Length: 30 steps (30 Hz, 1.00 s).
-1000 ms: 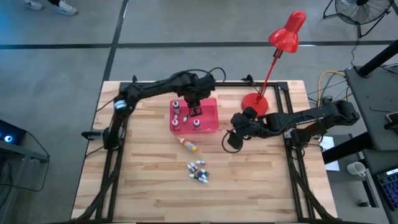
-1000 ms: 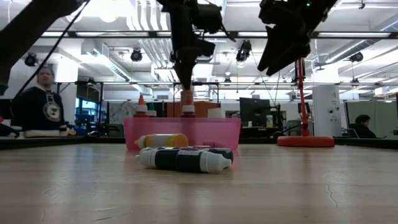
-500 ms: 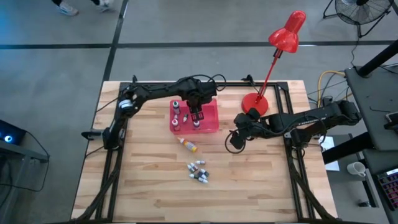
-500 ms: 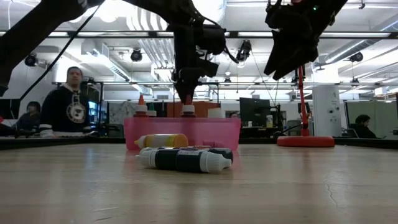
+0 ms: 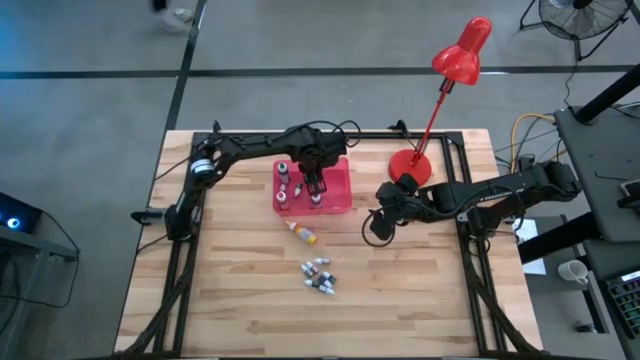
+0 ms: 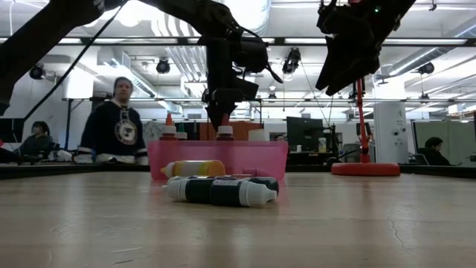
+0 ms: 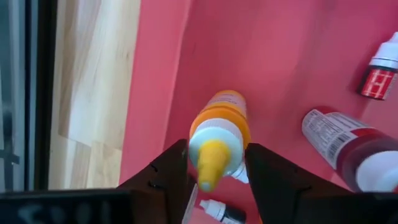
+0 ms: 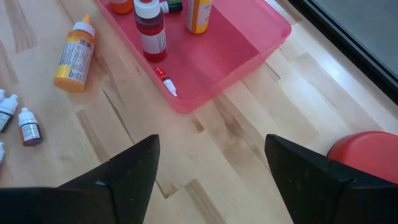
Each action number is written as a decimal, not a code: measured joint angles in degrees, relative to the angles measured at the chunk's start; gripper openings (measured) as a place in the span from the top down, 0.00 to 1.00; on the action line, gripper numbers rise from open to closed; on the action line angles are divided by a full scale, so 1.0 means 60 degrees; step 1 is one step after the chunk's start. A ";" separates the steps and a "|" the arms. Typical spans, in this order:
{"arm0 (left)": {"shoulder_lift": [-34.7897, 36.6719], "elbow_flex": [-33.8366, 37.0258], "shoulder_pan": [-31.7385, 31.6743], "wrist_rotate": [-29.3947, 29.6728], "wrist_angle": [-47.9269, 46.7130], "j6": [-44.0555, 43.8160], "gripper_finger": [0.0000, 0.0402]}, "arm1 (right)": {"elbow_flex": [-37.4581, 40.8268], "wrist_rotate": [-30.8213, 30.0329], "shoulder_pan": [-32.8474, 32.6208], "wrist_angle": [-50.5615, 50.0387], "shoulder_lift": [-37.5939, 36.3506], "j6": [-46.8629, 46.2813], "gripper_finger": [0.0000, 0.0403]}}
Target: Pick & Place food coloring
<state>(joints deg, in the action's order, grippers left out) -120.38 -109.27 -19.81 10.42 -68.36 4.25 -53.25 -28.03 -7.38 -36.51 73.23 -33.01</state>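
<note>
The left gripper (image 7: pixel 216 177) is loosening its half-open fingers around the orange bottle (image 7: pixel 219 134) standing in the red tray (image 7: pixel 280 50), so next it probably needs lifting straight up, while the right gripper (image 8: pixel 208 168) is waiting wide open and empty beside the tray.

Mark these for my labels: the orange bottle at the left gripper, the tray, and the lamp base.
orange bottle (image 7: pixel 219 127), left wrist view, on its white collar.
tray (image 5: pixel 341 175), high view, on its bare floor by the right wall.
lamp base (image 5: pixel 407 162), high view, on the red disc.
</note>
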 joint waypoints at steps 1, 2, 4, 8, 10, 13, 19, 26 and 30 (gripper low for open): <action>0.0000 0.0000 0.0000 0.0026 0.0000 -0.0013 0.66 | 0.0004 0.0000 0.0000 -0.0004 0.0000 0.0004 0.30; 0.0000 0.0000 -0.0004 0.0027 0.0009 -0.0049 0.66 | 0.0004 0.0000 0.0000 0.0000 0.0000 0.0004 0.30; 0.0003 0.0000 -0.0004 0.0031 0.0038 -0.0052 0.64 | 0.0004 0.0000 0.0000 0.0000 0.0000 0.0003 0.30; 0.0096 0.0000 0.0000 0.0031 0.0056 -0.0061 0.61 | 0.0004 -0.0004 0.0000 0.0002 0.0000 0.0018 0.30; 0.0125 -0.0045 0.0000 0.0175 -0.0035 -0.0062 0.60 | 0.0004 -0.0004 0.0000 0.0007 0.0000 0.0040 0.30; 0.0240 -0.0096 0.0005 0.0662 -0.0125 -0.0011 0.57 | 0.0004 -0.0015 0.0000 0.0040 0.0000 0.0044 0.30; 0.1291 -0.0023 0.0451 0.0669 -0.0341 0.1054 0.56 | 0.0007 -0.0056 0.0004 0.0192 0.0004 0.0226 0.31; 0.2998 0.0422 0.1138 -0.0899 -0.0551 0.2199 0.56 | 0.0022 0.0181 0.0003 0.0494 0.0004 0.1215 0.31; 0.3941 0.2023 0.1565 -0.1408 -0.0585 0.2535 0.56 | 0.0033 0.0641 0.0020 0.0648 0.0007 0.1750 0.33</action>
<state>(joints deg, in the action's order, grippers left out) -96.73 -97.14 -10.42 1.98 -71.86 19.46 -53.06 -24.19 -7.26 -32.63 73.28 -22.52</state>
